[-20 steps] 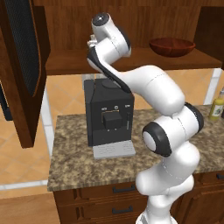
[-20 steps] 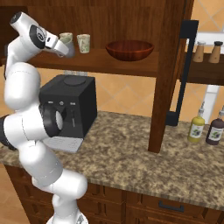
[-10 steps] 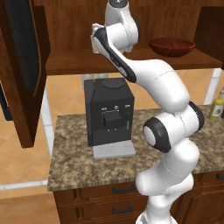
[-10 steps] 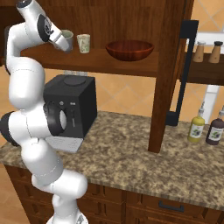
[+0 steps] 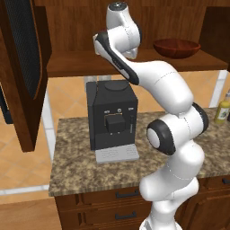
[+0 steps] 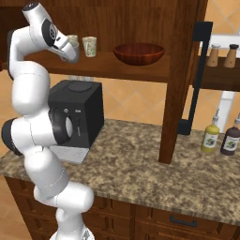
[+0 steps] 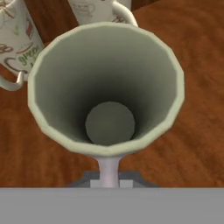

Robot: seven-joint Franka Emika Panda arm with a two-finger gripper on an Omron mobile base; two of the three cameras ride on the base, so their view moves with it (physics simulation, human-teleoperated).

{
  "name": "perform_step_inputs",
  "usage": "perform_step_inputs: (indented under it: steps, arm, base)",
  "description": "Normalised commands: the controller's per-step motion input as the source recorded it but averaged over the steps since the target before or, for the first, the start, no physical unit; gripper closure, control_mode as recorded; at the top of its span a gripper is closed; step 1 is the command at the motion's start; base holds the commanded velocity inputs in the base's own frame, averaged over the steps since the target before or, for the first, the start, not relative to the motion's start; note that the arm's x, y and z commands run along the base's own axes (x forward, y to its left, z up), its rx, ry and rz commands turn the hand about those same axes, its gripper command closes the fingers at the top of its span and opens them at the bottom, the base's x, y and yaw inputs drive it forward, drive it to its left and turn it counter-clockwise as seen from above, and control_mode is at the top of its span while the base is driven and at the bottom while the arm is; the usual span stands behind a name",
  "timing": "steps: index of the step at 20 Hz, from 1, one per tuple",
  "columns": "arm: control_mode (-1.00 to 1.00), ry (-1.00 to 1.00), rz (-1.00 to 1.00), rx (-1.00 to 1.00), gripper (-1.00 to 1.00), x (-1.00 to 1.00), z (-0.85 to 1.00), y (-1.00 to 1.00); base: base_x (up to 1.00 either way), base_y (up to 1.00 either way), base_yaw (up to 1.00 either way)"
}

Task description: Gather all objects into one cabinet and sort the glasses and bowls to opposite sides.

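Up there, the fingers are clamping shut on the grey cup by its handle, hanging just above the cabinet shelf beside two cream mugs. It's looking light, rigid and slick, probably breakable; a handle pinch suits it.

Grey cup upright beside two cream mugs, bowl apart.

Even, soft, sharp rendered light
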Motion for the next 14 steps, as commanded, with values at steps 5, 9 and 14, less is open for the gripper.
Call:
perform_step_inputs:
  steps: [5,9,14]
  arm:
    - [-1.0,0.0,0.0,0.0,1.0,0.0,0.0,0.0]
    - [-1.0,0.05,0.0,-0.01,-1.0,0.0,-0.04,0.0]
    - [-1.0,0.11,0.0,0.0,-1.0,0.0,-0.01,-0.01]
  base:
    - [0.0,0.0,0.0]
    - [0.0,0.0,0.0]
    - [0.0,0.0,0.0]
